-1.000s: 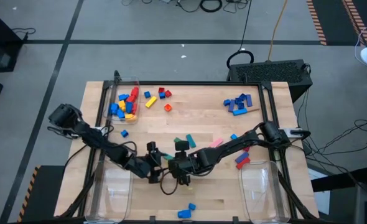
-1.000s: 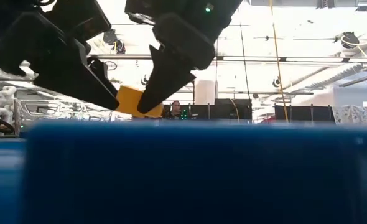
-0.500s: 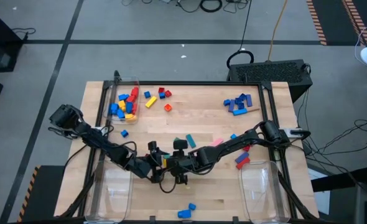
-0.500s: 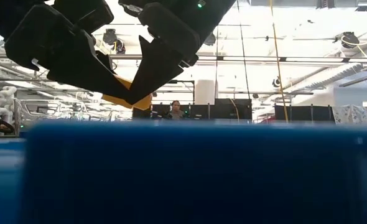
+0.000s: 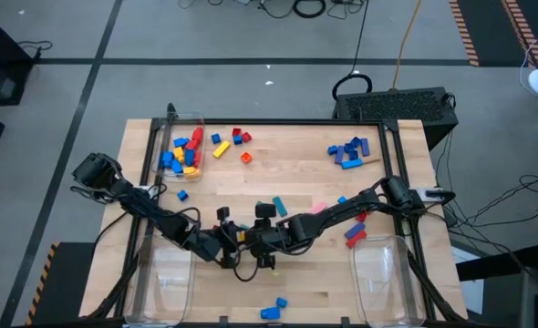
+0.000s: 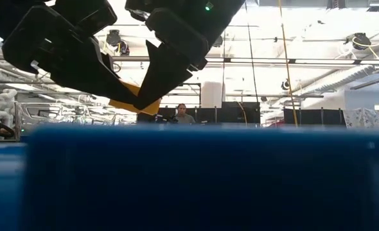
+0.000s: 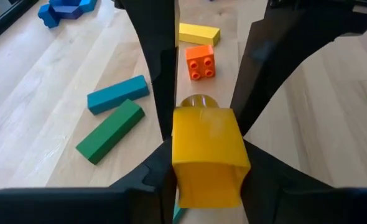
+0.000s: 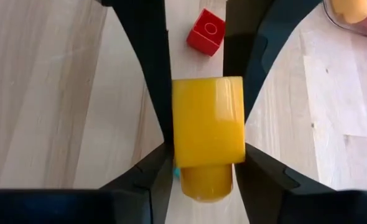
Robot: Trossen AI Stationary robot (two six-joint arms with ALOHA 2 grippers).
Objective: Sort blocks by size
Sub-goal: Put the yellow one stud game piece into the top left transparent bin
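High view: I am bringing my left tool (image 5: 228,246) and my right tool (image 5: 247,239) together nose to nose over the near middle of the table (image 5: 287,178). Between them the yellow block (image 5: 240,236) is showing only as a speck. Beyond my left tool, many blocks are lying in the clear bin (image 5: 180,146), with strays just beside it. A blue cluster (image 5: 347,153) is lying well beyond my right tool. A few pieces are lying near my right arm and two at the near edge. The two near bins are looking empty. I am judging the sorting as partly done, with most loose pieces left.

Low view: Both tools are hanging above a blue blur that is filling the lower half. The yellow block (image 6: 133,99) is wedged where their fingers are meeting.

Left wrist view: My left fingers (image 7: 158,68) are standing partly closed against the sides of the yellow block (image 7: 207,152). Ahead, an orange brick (image 7: 199,62), a yellow bar (image 7: 199,33), a blue bar (image 7: 117,94) and a green bar (image 7: 109,131) are lying on the table.

Right wrist view: My right fingers (image 8: 147,62) are flanking the same yellow block (image 8: 208,127), partly closed. A red cube (image 8: 206,31) is lying ahead. Which tool is bearing the load I cannot tell.
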